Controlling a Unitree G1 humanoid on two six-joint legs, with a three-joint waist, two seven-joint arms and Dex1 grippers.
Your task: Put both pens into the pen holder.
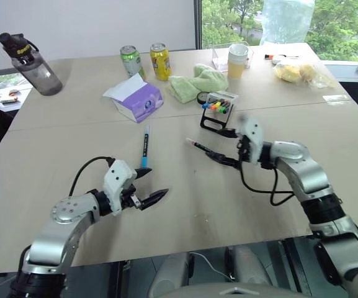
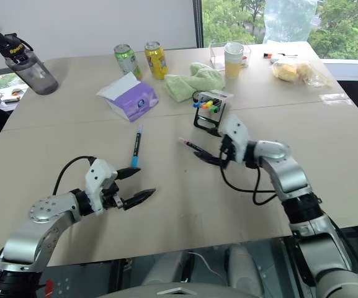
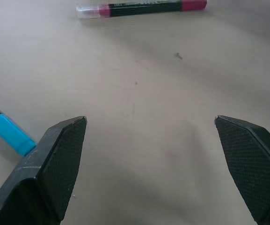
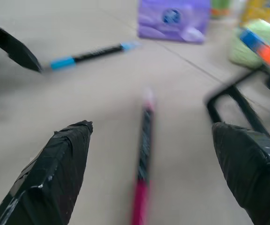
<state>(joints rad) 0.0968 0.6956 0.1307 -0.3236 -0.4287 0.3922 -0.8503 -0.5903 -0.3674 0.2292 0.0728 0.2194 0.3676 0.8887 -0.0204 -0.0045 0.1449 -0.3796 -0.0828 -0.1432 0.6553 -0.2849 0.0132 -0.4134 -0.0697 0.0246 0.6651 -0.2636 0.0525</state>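
**Left eye view: both pens on the table, both grippers released**

Left eye view has the blue-capped pen [image 1: 145, 146] lying left of centre on the table [image 1: 54, 155], its blue end near the left gripper [image 1: 153, 185], whose fingers are spread and empty. The pink-ended pen [image 1: 198, 147] lies at centre, just ahead of the right gripper [image 1: 221, 158]; those fingers also stand apart, straddling the pen without touching it. The pen holder [image 1: 218, 111] stands above centre, coloured markers [image 1: 217, 105] in it, with a purple tissue box [image 1: 136, 100] to its left.
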